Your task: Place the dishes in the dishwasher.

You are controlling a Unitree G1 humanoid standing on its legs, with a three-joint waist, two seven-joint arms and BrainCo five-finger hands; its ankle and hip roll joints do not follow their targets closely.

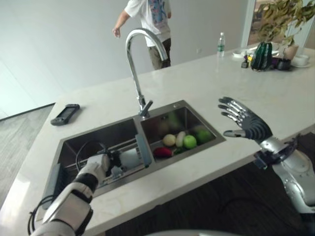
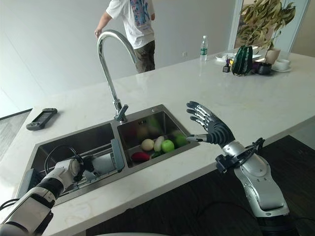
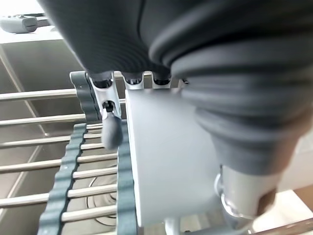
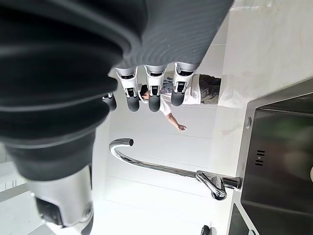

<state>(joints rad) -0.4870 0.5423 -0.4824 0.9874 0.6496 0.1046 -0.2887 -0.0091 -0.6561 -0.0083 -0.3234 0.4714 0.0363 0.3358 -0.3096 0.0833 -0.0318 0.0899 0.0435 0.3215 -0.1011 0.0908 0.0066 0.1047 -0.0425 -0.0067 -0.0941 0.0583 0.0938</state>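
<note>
Left hand (image 1: 98,167) was down in the left basin of the sink (image 1: 59,147), fingers curled round a white cup (image 3: 166,156) lying on its side on the wire rack (image 3: 54,166); the cup's long axis ran roughly 9-to-3 across the basin, its mouth end towards the grey divider strip (image 1: 143,150) between basins. In the left wrist view the cup sat right under the fingers (image 3: 111,132), touching the rack bars, so the left hand was clearly the working one. Right hand (image 2: 212,127) hovered over the counter (image 1: 197,78) at about 3 o'clock from the sink, fingers spread and straight, holding nothing, well apart from the cup. Right basin held produce, no dishes that I could see: a pale round item (image 1: 169,140), a green apple (image 1: 190,141), something red (image 1: 163,152), more green at 3 o'clock. Faucet (image 1: 135,59) stood at 12 o'clock of the divider. A dark controller-like device (image 1: 65,114) lay on the counter at 10 o'clock, a person (image 1: 150,24) stood beyond the counter at 12. No dishwasher was identifiable; judging by the task, the cup was being picked up from the rack
</note>
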